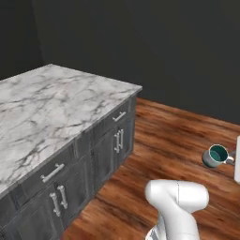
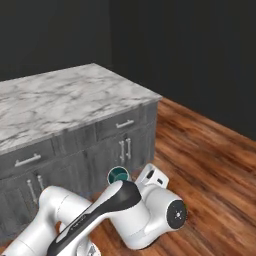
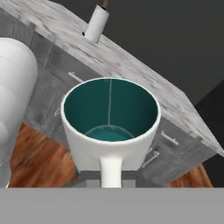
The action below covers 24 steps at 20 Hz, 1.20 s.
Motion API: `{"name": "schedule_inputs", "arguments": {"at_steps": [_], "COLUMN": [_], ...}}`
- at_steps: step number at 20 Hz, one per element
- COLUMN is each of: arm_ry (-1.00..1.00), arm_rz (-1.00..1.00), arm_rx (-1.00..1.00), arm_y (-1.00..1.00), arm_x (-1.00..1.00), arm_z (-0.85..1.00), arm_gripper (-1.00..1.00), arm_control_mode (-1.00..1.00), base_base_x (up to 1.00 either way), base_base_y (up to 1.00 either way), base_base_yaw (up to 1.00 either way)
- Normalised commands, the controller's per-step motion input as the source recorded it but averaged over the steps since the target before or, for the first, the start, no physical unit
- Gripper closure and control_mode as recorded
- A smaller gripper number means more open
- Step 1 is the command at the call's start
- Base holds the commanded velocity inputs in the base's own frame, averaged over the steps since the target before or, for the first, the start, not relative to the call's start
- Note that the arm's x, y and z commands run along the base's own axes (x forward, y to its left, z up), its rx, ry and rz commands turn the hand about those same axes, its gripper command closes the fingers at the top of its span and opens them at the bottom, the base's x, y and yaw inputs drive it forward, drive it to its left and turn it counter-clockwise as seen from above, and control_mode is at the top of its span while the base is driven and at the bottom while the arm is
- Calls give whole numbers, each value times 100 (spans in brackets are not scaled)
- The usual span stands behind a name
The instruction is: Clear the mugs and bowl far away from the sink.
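A pale grey mug [image 1: 215,156] with a teal inside hangs in the air over the wooden floor, off the corner of the marble island. My gripper [image 3: 111,180] is shut on its handle, which points toward the hand, and the mug's open mouth [image 3: 110,114] faces the hand camera. From the left base, the hand [image 1: 237,159] sits at the right edge, just beside the mug. From the right base, the mug's teal rim [image 2: 118,175] peeks out behind my dark forearm. The bowl and the sink are out of view.
A marble-topped island [image 1: 56,105] with grey drawers and cupboard doors [image 1: 110,140] fills the left. Wooden floor [image 1: 173,136] stretches to the right, with dark walls behind. A white cylinder [image 3: 97,22] stands upright on the counter in the hand view.
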Motion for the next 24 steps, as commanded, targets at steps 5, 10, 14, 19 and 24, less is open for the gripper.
{"name": "schedule_inputs", "arguments": {"at_steps": [5, 10, 14, 19, 24], "arm_ry": [0, 0, 0, 0, 0], "arm_rz": [0, 0, 0, 0, 0], "arm_rx": [0, 0, 0, 0, 0], "arm_y": [0, 0, 0, 0, 0], "arm_x": [0, 0, 0, 0, 0], "arm_z": [0, 0, 0, 0, 0], "arm_gripper": [100, 100, 100, 100, 100], "arm_control_mode": [100, 100, 100, 100, 100], "base_base_x": [7, 8, 9, 4, 3], "base_base_y": [42, 42, 45, 47, 51], "base_base_yaw": [44, 43, 41, 39, 37]}}
